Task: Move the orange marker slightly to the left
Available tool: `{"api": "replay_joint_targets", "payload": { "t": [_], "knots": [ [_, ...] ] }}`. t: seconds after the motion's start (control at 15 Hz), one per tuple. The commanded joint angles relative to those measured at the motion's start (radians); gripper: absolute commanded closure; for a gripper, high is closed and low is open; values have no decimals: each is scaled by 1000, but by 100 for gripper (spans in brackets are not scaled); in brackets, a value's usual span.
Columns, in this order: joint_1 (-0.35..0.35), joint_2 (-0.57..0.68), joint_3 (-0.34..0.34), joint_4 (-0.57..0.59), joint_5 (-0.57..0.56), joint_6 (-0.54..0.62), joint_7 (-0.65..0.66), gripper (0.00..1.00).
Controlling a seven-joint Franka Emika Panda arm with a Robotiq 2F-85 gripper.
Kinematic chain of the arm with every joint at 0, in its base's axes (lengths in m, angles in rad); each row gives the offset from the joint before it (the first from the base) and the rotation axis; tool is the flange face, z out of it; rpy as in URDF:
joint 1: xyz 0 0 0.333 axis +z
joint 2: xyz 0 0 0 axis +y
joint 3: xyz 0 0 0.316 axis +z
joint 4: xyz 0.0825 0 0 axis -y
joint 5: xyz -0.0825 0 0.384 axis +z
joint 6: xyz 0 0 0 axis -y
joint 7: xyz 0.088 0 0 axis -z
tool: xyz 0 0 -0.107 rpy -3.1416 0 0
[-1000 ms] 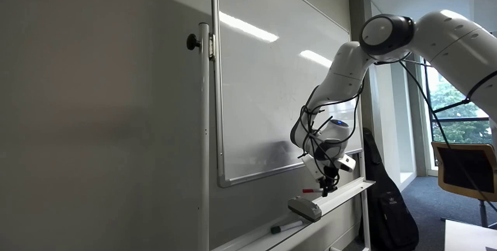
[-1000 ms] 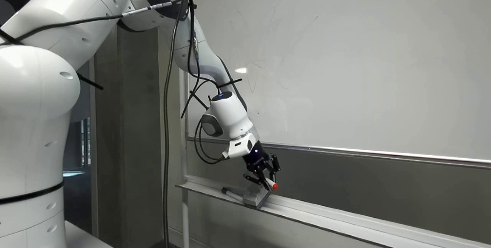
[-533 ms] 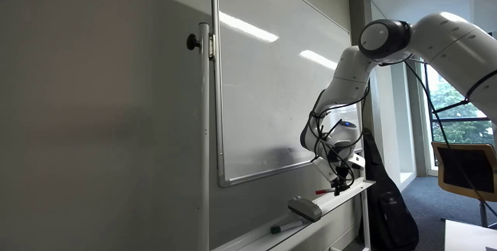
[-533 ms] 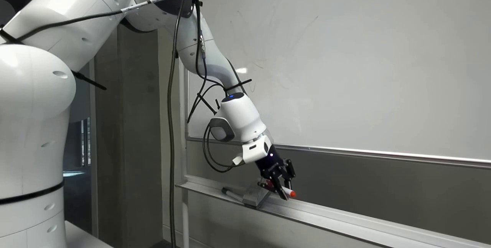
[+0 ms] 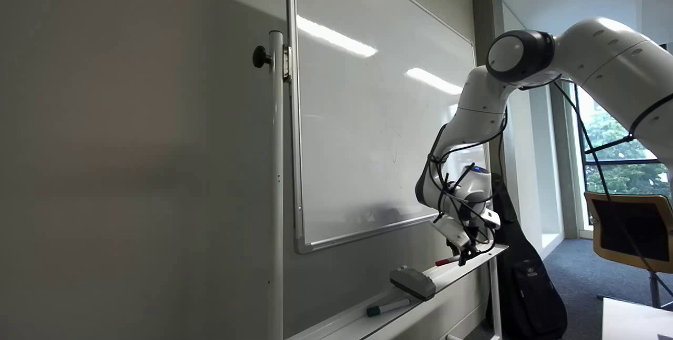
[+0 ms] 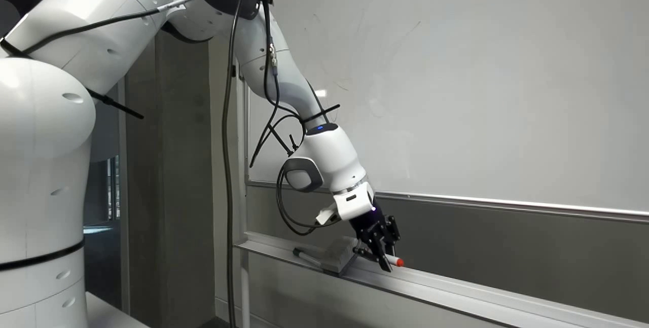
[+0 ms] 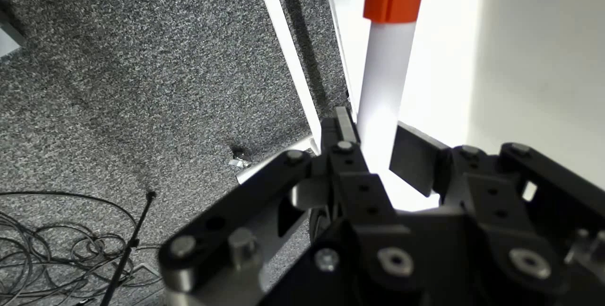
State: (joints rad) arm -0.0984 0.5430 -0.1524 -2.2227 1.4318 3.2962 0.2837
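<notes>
Gripper (image 7: 377, 143) and orange marker (image 7: 388, 55) have shifted farther from the grey eraser (image 5: 413, 283) — marker clasped between fingers.

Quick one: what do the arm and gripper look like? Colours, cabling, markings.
Glossy white, rounded arm with dark-grey joint bands and a small blue light. Black cables run along it, one with a white sleeve; black strap tails stick out. The gripper is black and angular: bolted linkages, flat-tipped fingers. No readable lettering.
</notes>
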Motion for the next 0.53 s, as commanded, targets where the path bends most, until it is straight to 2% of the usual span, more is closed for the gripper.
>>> {"api": "replay_joint_targets", "payload": {
  "t": [0.0, 0.2, 0.27, 0.47],
  "knots": [
    [6, 3, -12, 0, -61, 10, 10, 95],
    [17, 26, -9, 34, -75, 47, 38, 95],
    [-2, 31, 21, 66, -42, 64, 13, 95],
    [-29, 33, 80, 144, -30, 95, 58, 95]
  ]
}}
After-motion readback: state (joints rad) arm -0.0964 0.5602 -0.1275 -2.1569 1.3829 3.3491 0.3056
